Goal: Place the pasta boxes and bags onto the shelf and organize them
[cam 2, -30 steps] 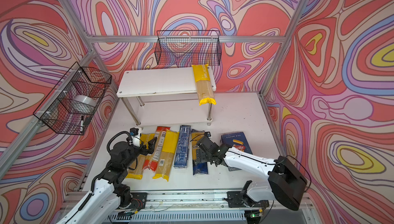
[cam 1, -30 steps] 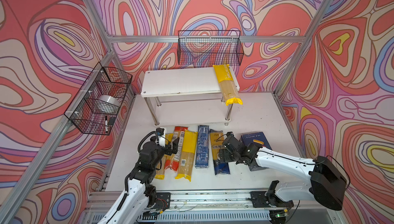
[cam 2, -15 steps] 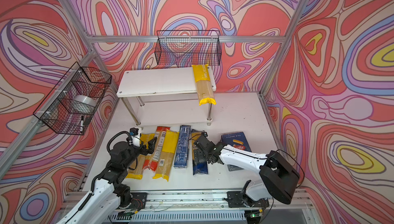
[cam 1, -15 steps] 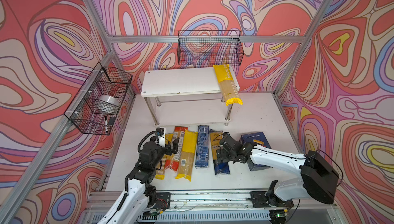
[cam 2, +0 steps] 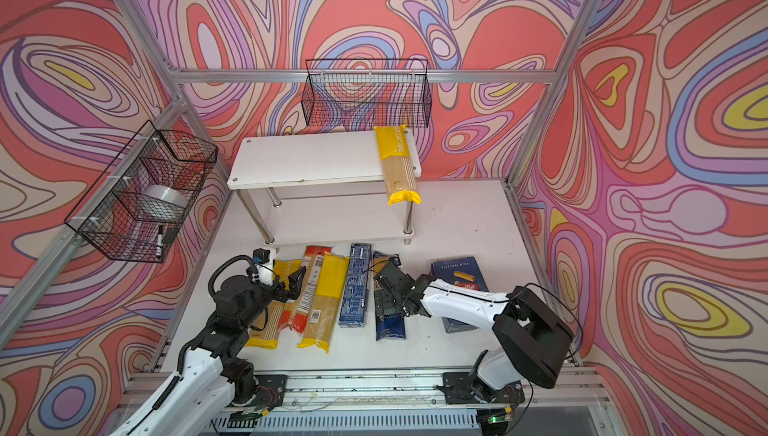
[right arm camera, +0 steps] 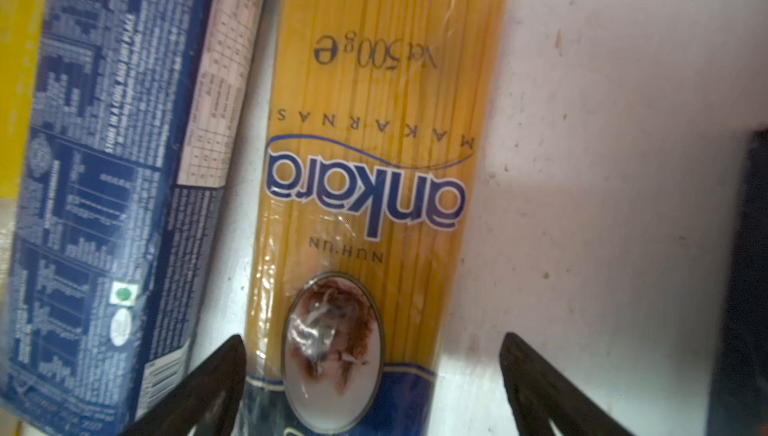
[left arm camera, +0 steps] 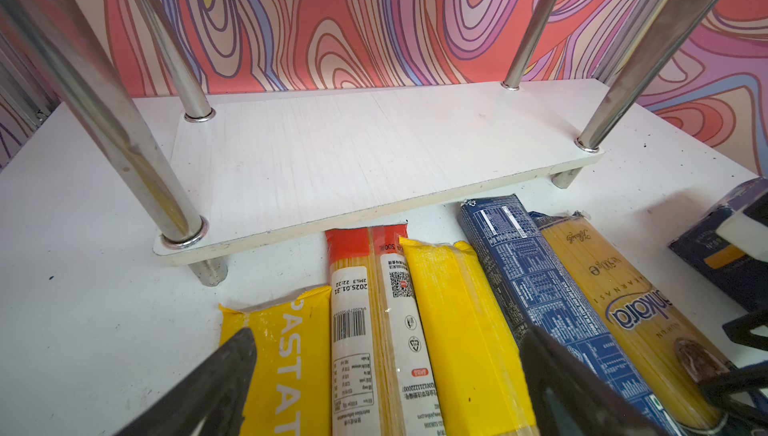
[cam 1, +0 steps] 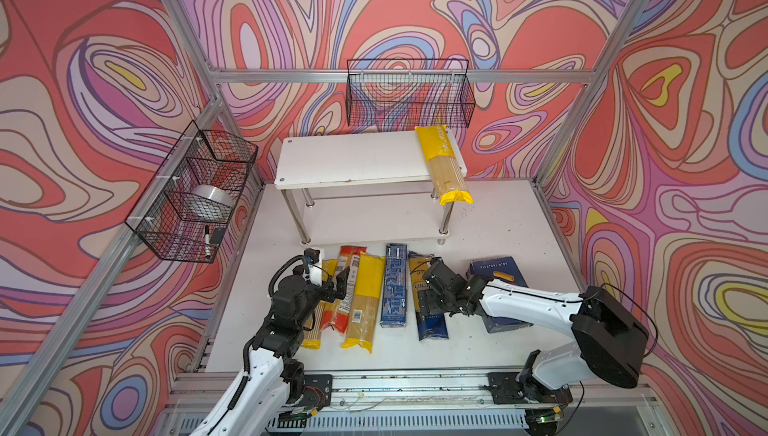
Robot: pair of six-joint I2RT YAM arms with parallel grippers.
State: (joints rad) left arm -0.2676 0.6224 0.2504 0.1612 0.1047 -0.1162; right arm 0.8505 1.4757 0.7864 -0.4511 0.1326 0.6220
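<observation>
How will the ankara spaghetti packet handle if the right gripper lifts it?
The ankara packet likely stays stiff: straight dry strands fill it. Its glossy film may slip in the open right gripper. The jaws straddle it roughly mid-length, so it should tip little.

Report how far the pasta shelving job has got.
Done: one yellow packet lies on the shelf, top tier, its end overhanging the front edge. In hand: nothing gripped; the right tool is open astride the ankara packet; the left tool is open above the row. Left: that packet, two yellow packets, the red-ended packet, the narrow blue box and the rigatoni box, all on the table.
</observation>
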